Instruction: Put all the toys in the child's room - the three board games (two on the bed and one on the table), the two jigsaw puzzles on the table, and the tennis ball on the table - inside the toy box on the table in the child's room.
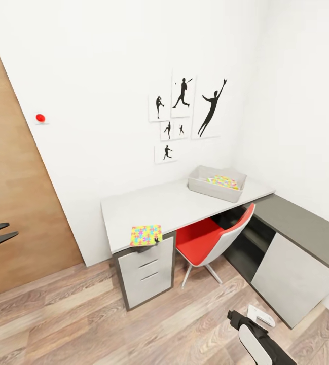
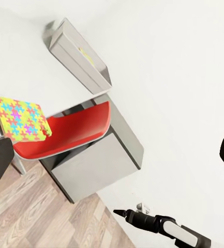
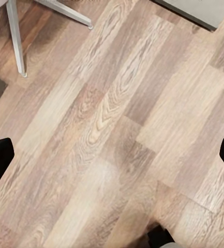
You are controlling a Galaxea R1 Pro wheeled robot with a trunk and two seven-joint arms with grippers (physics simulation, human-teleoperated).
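Note:
A light grey toy box (image 1: pixel 204 188) stands at the back right of the pale table (image 1: pixel 149 205), with one multicoloured jigsaw puzzle (image 1: pixel 222 181) lying inside it. A second jigsaw puzzle (image 1: pixel 146 235) lies at the table's front edge above the drawers, slightly overhanging; it is also in the left wrist view (image 2: pixel 21 118), as is the toy box (image 2: pixel 80 57). My left gripper (image 1: pixel 12 229) hovers open far to the left, away from the table, holding nothing (image 2: pixel 112 160). My right gripper (image 3: pixel 112 155) is open over bare floor. The board games, tennis ball and bed are out of view.
A red chair (image 1: pixel 207 241) is pushed under the table between the drawers (image 1: pixel 146 271) and the dark desk section with its white door (image 1: pixel 291 276). A wooden door (image 1: pixel 17 203) is at the left. My right arm (image 1: pixel 255 337) hangs low over the wood-plank floor (image 1: pixel 83 314).

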